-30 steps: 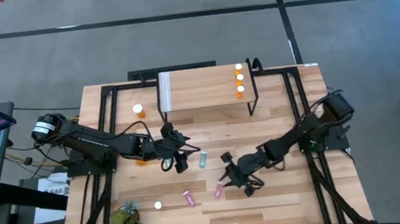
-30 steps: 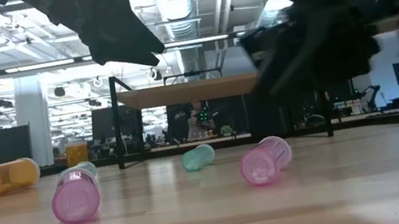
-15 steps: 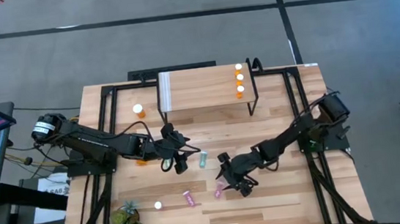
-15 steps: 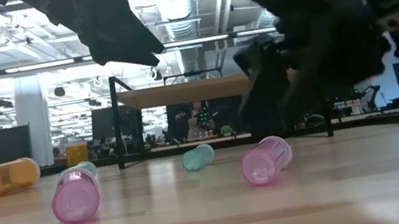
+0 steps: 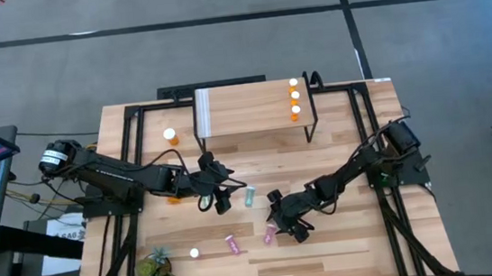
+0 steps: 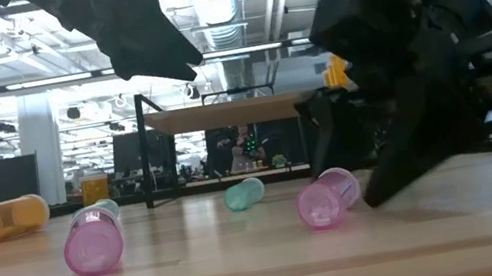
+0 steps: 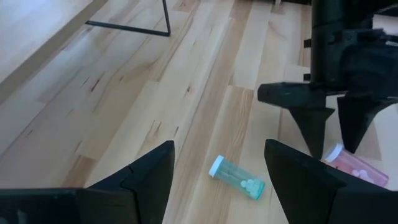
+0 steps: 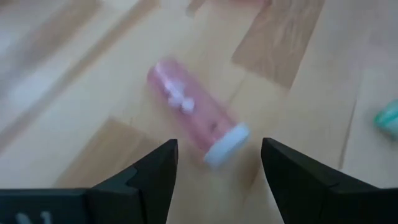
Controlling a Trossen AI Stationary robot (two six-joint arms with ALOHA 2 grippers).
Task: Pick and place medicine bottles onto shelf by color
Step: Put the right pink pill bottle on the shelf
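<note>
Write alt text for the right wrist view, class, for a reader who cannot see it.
A pink medicine bottle with a white cap lies on its side on the wooden table, just ahead of the open right gripper, whose two dark fingers frame it. A teal bottle peeks in at one edge.

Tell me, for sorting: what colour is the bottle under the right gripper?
Pink bottle with a white cap, best seen in the right wrist view.

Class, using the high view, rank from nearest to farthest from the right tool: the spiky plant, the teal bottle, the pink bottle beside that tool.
Right tool:
1. Pink bottle, right beside it.
2. Teal bottle, toward the shelf.
3. Spiky plant, at the table's left front corner.
</note>
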